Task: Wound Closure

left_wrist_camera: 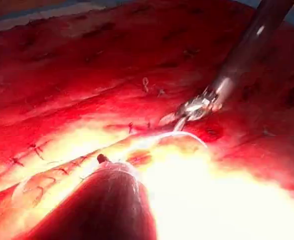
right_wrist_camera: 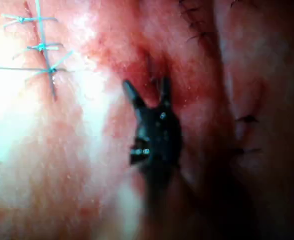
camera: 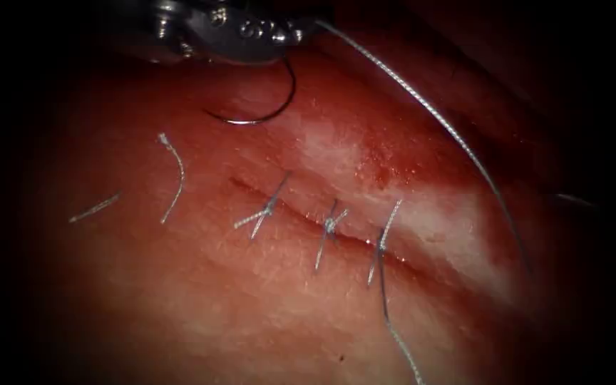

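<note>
Endoscope view: your left tool (camera: 279,36) sits at the top edge, above the left end of the cut (camera: 297,212). Its jaws are closed on the needle (camera: 251,122). The grip point is hidden under the tool, so you cannot tell where along the curve it holds.

Needle: the visible arc hangs below the jaws with its belly sagging downward. The long axis runs roughly left to right and the free tip points left. It is not in the tissue (camera: 215,299). Whether the belly touches the surface cannot be told.

Thread (camera: 433,110): it leaves the tool's right end, sweeps down in a long arc to the right, and fades out well right of the cut.

Cut: it runs diagonally, upper left to lower right, with three stitches (camera: 331,224) across it. A tail (camera: 393,328) trails downward from the rightmost one.

Two cut ends of thread (camera: 172,178) lie loose on the tissue, well left of the cut.

Red fluid (camera: 386,167) stains the tissue just above the cut's right half.

Right wrist view: your right tool (right_wrist_camera: 147,85) shows dark against the tissue, its jaws spread in a fork with nothing between them. It is well apart from the three stitches (right_wrist_camera: 39,47).
</note>
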`<state>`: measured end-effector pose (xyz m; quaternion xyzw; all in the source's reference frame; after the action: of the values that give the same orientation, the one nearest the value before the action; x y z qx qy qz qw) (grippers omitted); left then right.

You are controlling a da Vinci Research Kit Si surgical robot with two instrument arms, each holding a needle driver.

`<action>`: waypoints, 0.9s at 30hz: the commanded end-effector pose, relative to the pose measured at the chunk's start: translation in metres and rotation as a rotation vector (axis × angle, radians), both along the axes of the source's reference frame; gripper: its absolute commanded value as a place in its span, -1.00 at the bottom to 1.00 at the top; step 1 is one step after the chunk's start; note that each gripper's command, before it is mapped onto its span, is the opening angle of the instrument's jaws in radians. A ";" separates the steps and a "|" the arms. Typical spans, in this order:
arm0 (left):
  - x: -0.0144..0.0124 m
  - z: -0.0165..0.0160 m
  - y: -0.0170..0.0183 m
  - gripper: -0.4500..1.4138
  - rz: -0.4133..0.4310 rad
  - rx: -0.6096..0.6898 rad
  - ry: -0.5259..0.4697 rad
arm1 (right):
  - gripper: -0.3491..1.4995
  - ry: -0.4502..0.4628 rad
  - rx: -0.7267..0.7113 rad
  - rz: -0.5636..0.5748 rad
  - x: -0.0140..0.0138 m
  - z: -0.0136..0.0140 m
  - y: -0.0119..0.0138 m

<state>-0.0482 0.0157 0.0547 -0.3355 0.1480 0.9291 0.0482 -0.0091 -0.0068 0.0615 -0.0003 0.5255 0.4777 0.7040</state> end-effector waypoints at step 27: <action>0.0008 -0.0001 -0.0005 0.98 -0.080 0.317 -0.300 | 0.44 -0.042 -0.081 0.018 -0.0026 -0.0046 0.0012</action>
<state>-0.0461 0.0147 0.0539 -0.4514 0.0033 0.8782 0.1581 -0.0123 -0.0054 0.0561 -0.0455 0.5286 0.4606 0.7116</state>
